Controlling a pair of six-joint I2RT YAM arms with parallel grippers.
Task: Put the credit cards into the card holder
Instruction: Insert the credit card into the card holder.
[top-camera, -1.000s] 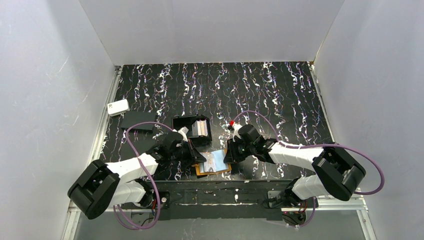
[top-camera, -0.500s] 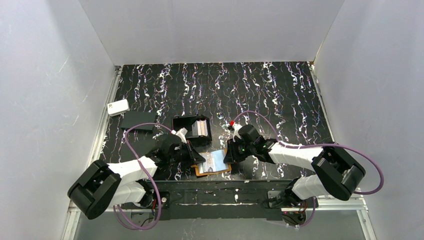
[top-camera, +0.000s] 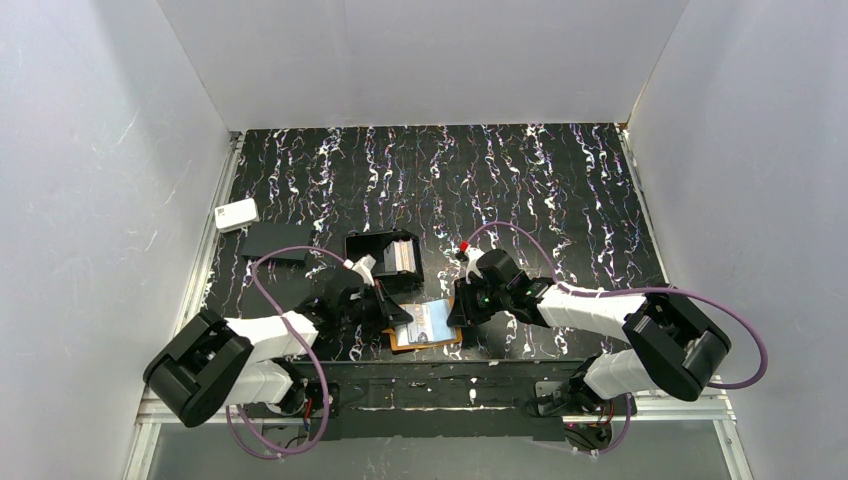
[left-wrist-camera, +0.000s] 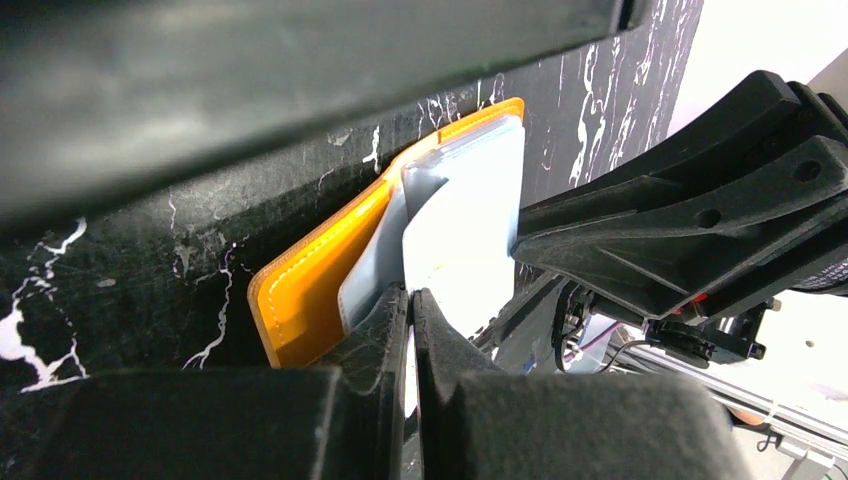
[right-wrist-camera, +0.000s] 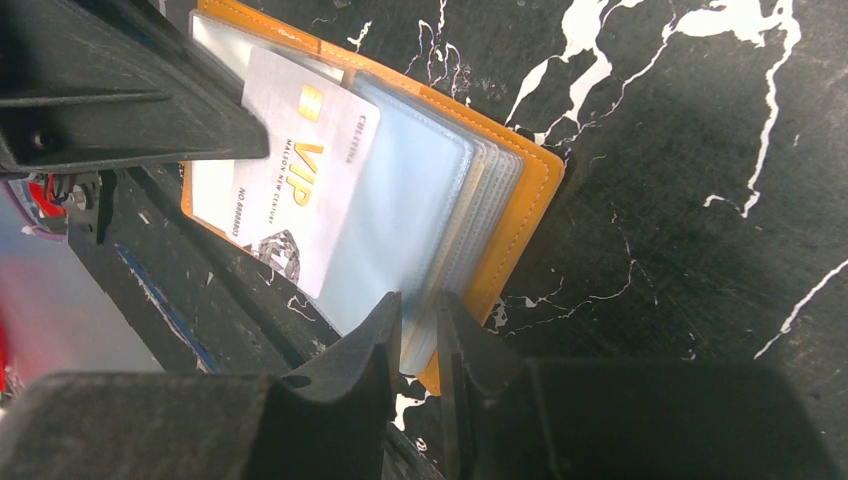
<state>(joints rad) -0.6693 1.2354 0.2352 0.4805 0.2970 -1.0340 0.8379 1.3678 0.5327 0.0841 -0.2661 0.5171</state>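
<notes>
Looking down, we see the big dark tabletop (top-camera: 560, 180), with both arms bent in toward its near edge. Between them lies the card holder (top-camera: 428, 326), open and flat, orange outside with clear pockets inside. Behind it sits a black box (top-camera: 365, 240) with more cards (top-camera: 403, 256) standing in it.

Our right claw (right-wrist-camera: 418, 322) is slightly open at the edge of the clear pockets. Our left claw (left-wrist-camera: 411, 300) is pinched shut on the long edge of one white credit card (right-wrist-camera: 290, 190). That card lies on top of the holder. Its long side runs front to back, across the left claw's direction. We think the left arm must push it over toward the right claw's side.

We cannot tell if its far end is inside a pocket yet. From above, the left claw hides part of it.
</notes>
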